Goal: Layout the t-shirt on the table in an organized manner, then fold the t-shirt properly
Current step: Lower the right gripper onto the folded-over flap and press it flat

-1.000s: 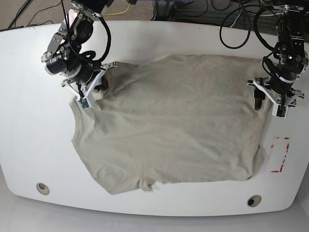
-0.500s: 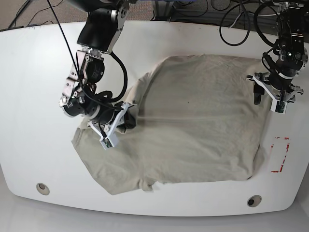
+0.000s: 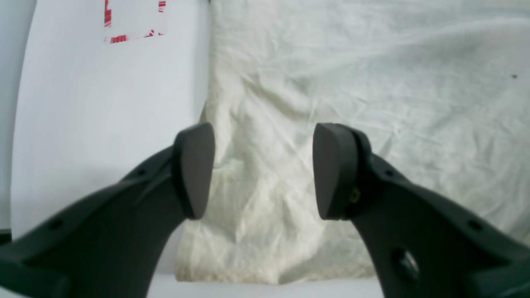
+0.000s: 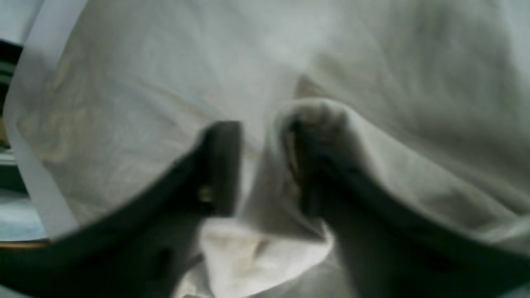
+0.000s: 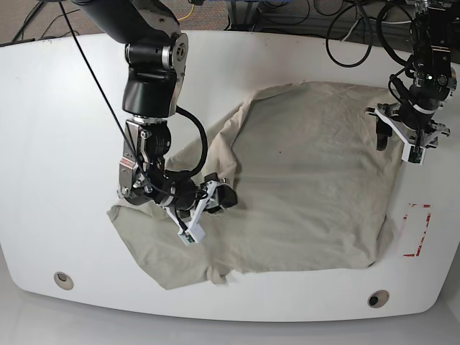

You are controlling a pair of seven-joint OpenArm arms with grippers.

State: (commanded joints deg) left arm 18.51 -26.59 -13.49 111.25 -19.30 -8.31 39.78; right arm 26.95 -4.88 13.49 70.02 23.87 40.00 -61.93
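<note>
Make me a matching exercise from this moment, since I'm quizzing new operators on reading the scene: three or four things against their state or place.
Things:
1. left claw
2. right claw
3. t-shirt
4. red tape rectangle

States or places:
A. opening to let go of a fold of cloth
B. on the bare table beside the shirt's edge
C. open, holding nothing
D. beige, wrinkled, one side pulled over itself

Pairs: 1-C, 2-A, 3-D, 4-B

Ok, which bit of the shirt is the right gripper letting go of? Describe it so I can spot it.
On the white table, the beige t-shirt covers the middle. Its far corner on the base view's left is folded over the body. The right gripper is letting go of that flap's tip, the only raised, doubled cloth; the rest lies flat.
</note>
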